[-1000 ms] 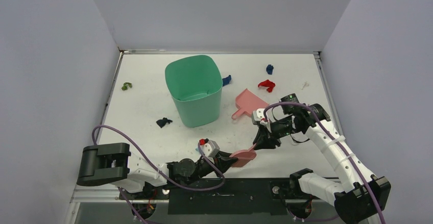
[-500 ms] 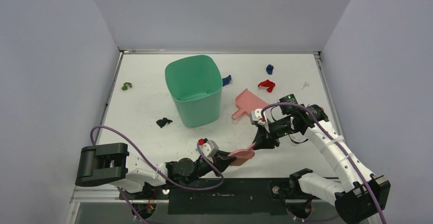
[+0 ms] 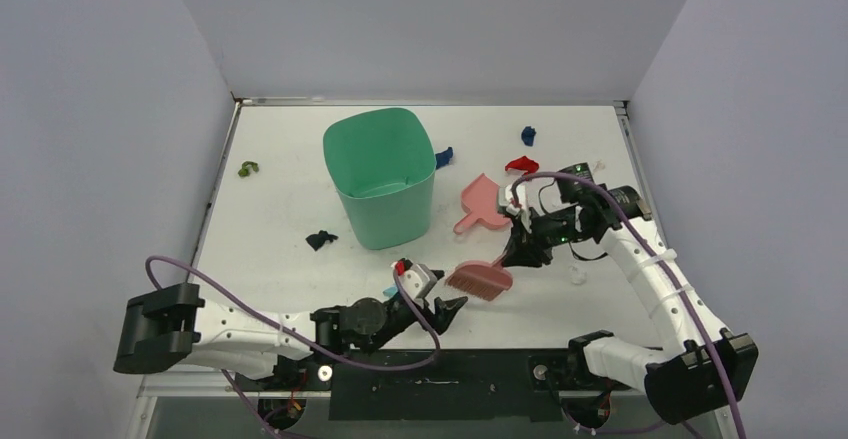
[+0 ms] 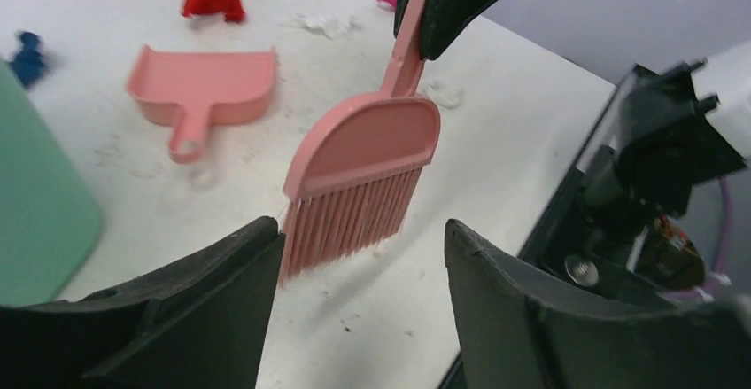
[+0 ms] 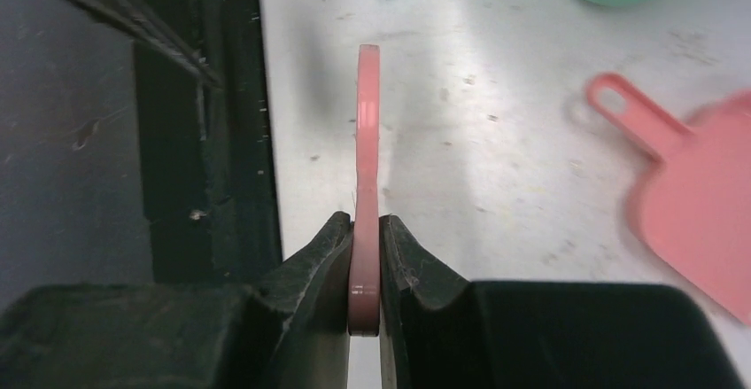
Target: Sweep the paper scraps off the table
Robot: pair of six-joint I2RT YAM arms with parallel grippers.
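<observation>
The brush (image 3: 480, 281) and dustpan (image 3: 483, 200) are pink, bin (image 3: 386, 221) green, table (image 3: 285, 204) white, one scrap (image 3: 520, 165) red.

The left arm (image 3: 240, 329) and right arm (image 3: 655, 284) are glossy white shells joined by black motor housings. A purple cable (image 3: 178, 258) loops along each. The left gripper (image 4: 363, 229) has matte black wedge fingers (image 4: 204, 309); a white block with a red tab (image 3: 420, 279) rides behind it. Silver bolts (image 3: 322, 372) stud the black base plate (image 3: 430, 394).

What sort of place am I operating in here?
Probably a lab test cell rather than a home: a white table boxed in on three sides by plain grey walls, with staged props on it: a green bin, a pink dustpan and coloured paper scraps.
</observation>
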